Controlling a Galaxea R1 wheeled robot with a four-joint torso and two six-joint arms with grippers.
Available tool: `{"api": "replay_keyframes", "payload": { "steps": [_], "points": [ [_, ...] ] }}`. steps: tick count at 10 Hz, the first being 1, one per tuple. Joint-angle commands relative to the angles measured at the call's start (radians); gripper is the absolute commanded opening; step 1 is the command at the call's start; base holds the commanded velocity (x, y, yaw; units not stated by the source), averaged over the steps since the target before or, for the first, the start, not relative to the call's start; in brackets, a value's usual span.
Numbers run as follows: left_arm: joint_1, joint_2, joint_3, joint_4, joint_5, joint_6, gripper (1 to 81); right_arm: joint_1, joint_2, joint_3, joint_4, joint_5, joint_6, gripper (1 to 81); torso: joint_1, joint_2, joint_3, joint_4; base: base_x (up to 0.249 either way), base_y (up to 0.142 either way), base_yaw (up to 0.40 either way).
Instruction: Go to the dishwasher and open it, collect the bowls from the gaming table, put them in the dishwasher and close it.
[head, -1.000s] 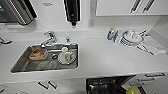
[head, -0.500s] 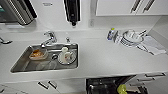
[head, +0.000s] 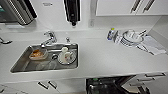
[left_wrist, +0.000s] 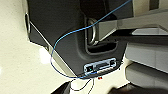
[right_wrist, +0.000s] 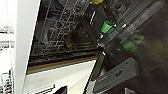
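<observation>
From my station I could not tell how either hand stood, or whether either held anything. The right wrist view faced the dishwasher (right_wrist: 62, 37), its door down, dark wire racks exposed, a small green item (right_wrist: 107, 26) inside. From the head camera the dishwasher (head: 107, 86) sat open below the bench (head: 100, 60) front edge. The sink (head: 20, 66) held dishes; stacked plates (head: 131, 38) stood near the bench's back right.
</observation>
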Motion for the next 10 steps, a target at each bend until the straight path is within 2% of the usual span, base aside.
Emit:
{"api": "replay_keyframes", "payload": {
  "steps": [1,2,4,5,6,7,8,9,10],
  "points": [
    [0.013,-0.009,-0.017,0.017,0.043,0.001,81.1,0.035,-0.154,-0.014,-0.069,0.002,0.049,81.1,0.000,0.000,0.000,0.000,0.000,0.000,0.000],
    [0.010,-0.002,-0.029,0.013,0.046,-0.005,81.1,-0.023,-0.191,-0.049,-0.106,0.003,0.057,81.1,0.000,0.000,0.000,0.000,0.000,0.000,0.000],
    [0.005,0.035,-0.090,-0.061,0.065,-0.014,81.1,-0.181,-0.188,-0.190,-0.123,0.032,0.062,81.1,0.000,0.000,0.000,0.000,0.000,0.000,0.000],
    [0.004,0.060,-0.130,-0.084,0.082,-0.014,81.1,-0.274,-0.127,-0.343,-0.126,0.116,0.058,81.1,0.000,0.000,0.000,0.000,0.000,0.000,0.000],
    [0.002,0.069,-0.150,-0.088,0.082,-0.016,81.1,-0.348,-0.058,-0.485,-0.128,0.184,0.058,81.1,0.000,0.000,0.000,0.000,0.000,0.000,0.000],
    [0.002,0.070,-0.155,-0.092,0.080,-0.016,81.1,-0.417,0.053,-0.699,-0.128,0.272,0.057,81.1,0.000,0.000,0.000,0.000,0.000,0.000,0.000],
    [0.001,0.067,-0.155,-0.090,0.079,-0.016,81.1,-0.468,0.158,-0.906,-0.129,0.351,0.055,81.1,0.064,-0.100,0.000,0.000,0.000,0.000,0.000],
    [0.001,0.067,-0.155,-0.090,0.076,-0.016,81.1,-0.495,0.248,-1.074,-0.126,0.426,0.055,81.1,0.064,-0.100,0.000,0.000,0.000,0.000,0.000],
    [0.002,0.067,-0.155,-0.090,0.074,-0.016,81.1,-0.518,0.286,-1.128,-0.126,0.462,0.052,81.1,0.067,-0.105,0.000,0.000,0.000,0.000,0.000]
  ]
}}
